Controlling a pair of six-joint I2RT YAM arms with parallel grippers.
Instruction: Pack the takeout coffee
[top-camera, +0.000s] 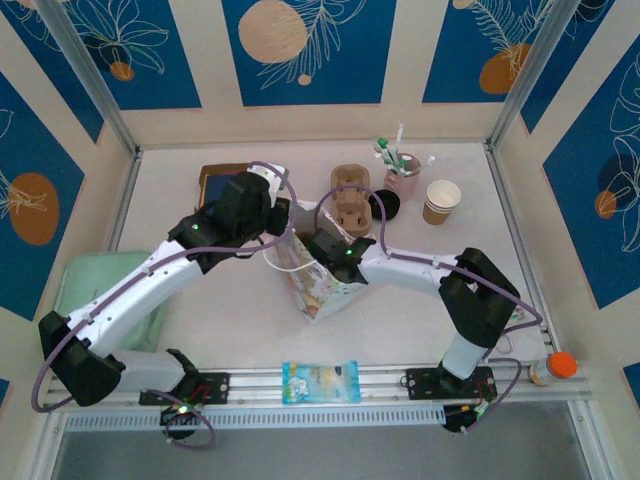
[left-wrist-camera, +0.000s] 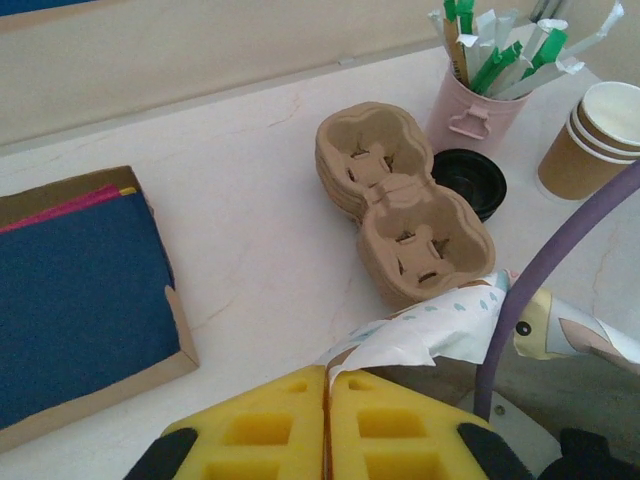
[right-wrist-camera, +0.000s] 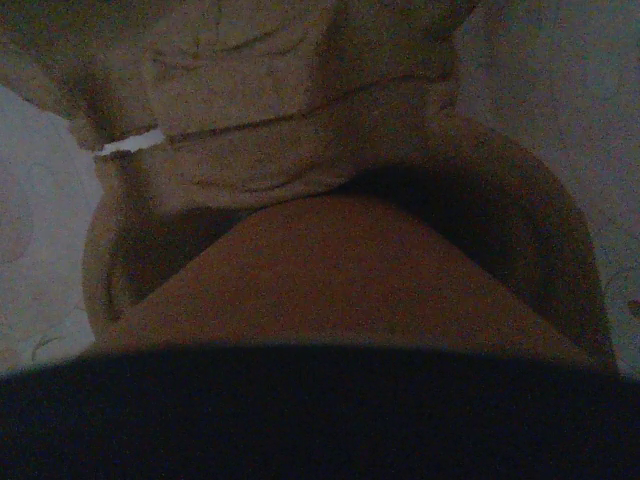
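- Top external, far left: a green tray (top-camera: 135, 290) lay at the edge of the counter (top-camera: 230, 330), and a blue-lined box (top-camera: 215, 182) sat at the back. Neither looked involved in the packing.
- Left wrist: the left end effector (left-wrist-camera: 326, 385) was clenched with its pads together. It was apparently pinching the rim of the bag (top-camera: 322, 295) to hold it open.
- Centre: the right end effector (top-camera: 336, 252) reached into the bag's mouth. Its wrist camera showed a brown rounded surface, probably the cup (right-wrist-camera: 330, 280), close up in the dim bag. I cannot tell whether the cup was grasped or released.
- Progress, as a judgement: the packing looked nearly done. What remained was letting go of the cup, withdrawing and freeing the bag.
- Right: the carriers (top-camera: 350, 200), stirrer cup (top-camera: 403, 172) and cup stack (top-camera: 442, 200) stood at the back of the counter.
- The counter was pale and marbled. The walls were cream with blue leaf-print panels.
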